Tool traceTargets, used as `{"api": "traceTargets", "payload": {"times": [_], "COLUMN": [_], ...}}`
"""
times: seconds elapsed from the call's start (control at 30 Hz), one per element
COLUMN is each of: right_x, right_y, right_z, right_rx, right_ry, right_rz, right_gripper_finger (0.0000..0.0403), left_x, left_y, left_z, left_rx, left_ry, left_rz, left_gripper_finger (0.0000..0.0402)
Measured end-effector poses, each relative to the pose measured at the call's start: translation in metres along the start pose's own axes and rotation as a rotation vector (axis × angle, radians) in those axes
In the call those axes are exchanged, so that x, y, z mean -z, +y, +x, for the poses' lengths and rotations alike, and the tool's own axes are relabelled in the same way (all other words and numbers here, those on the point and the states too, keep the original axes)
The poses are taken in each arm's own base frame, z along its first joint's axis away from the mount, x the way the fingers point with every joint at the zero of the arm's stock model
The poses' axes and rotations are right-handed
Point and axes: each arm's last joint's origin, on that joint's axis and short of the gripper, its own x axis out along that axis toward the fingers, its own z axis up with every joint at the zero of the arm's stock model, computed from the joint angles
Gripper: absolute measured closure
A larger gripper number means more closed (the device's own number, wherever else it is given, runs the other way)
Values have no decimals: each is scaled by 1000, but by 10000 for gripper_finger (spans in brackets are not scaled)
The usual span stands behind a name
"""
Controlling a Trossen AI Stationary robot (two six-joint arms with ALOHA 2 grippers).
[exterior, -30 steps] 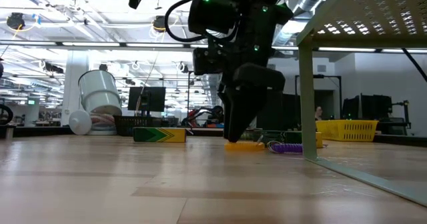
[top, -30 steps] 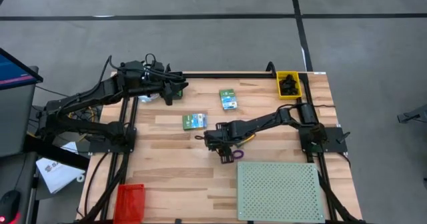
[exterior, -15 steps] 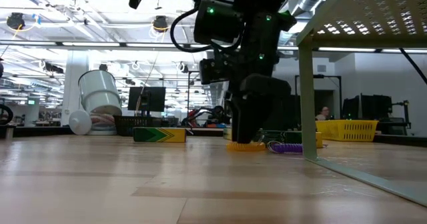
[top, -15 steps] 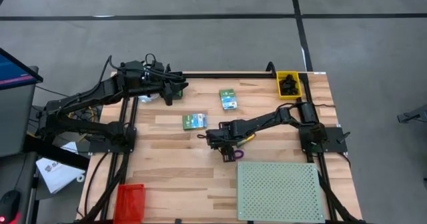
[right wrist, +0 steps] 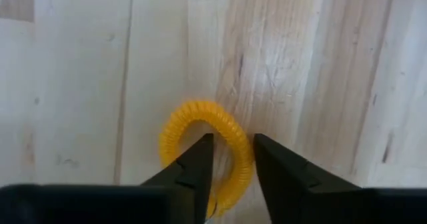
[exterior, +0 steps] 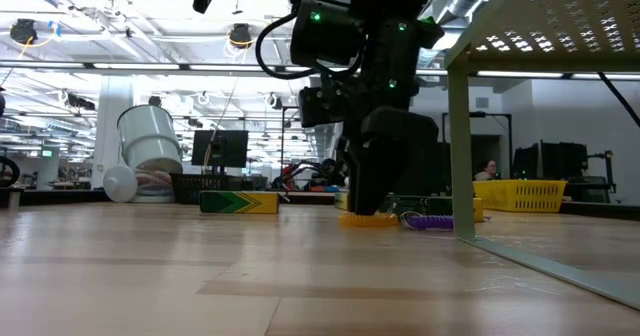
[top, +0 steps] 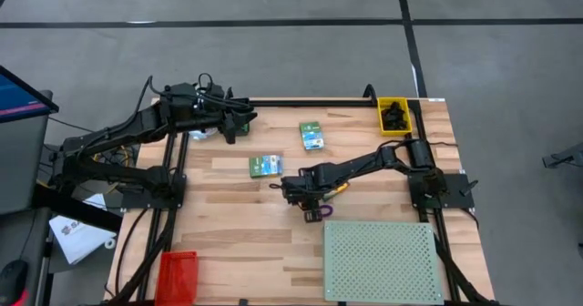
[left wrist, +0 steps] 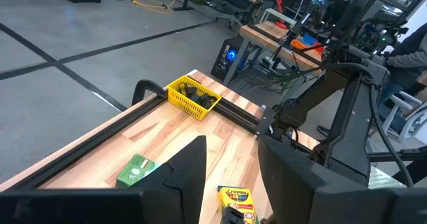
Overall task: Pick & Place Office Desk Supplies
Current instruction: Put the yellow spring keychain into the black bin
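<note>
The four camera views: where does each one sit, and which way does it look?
High: overhead, looking down; both arms, left gripper idle at the far edge.
Low: table height, level; right gripper on the orange ring.
Left wrist: across to the yellow basket.
Right wrist: down, fingertips astride the ring.
Shared: the ring, low and right wrist.

The right claw (right wrist: 229, 159) covers the near side of the orange ring (right wrist: 203, 151) in the right wrist view, the yellow bin (top: 394, 116) holds dark items too small to identify from above, and the right arm hides part of the crayon box (left wrist: 238, 202).
</note>
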Motion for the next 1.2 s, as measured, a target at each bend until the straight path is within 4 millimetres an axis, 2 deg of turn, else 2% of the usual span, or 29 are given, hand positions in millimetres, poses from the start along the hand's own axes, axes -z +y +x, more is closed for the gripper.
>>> {"api": "traceTargets", "payload": {"times": [0.27, 0.47, 0.73, 0.93, 1.2], "right_x": [-1, -6, -16, -21, -18], "right_y": [5, 16, 26, 15, -6], "right_z": [0, -4, -24, -56, -134], "right_rx": [-15, -14, 4, 58, 248], "right_ry": [-11, -12, 0, -98, -345], "right_rz": [-9, -35, -73, -15, 120], "right_gripper_finger": [390, 395, 400, 402, 403], "left_x": [0, 0, 0, 4, 15], "left_y": [0, 0, 0, 1, -7], "left_z": [0, 0, 0, 0, -1], "left_rx": [0, 0, -1, -10, 36], "left_ry": [0, 0, 4, 49, 142], "left_rz": [-1, -1, 0, -5, -11], "left_gripper_finger": [270, 270, 270, 270, 270]}}
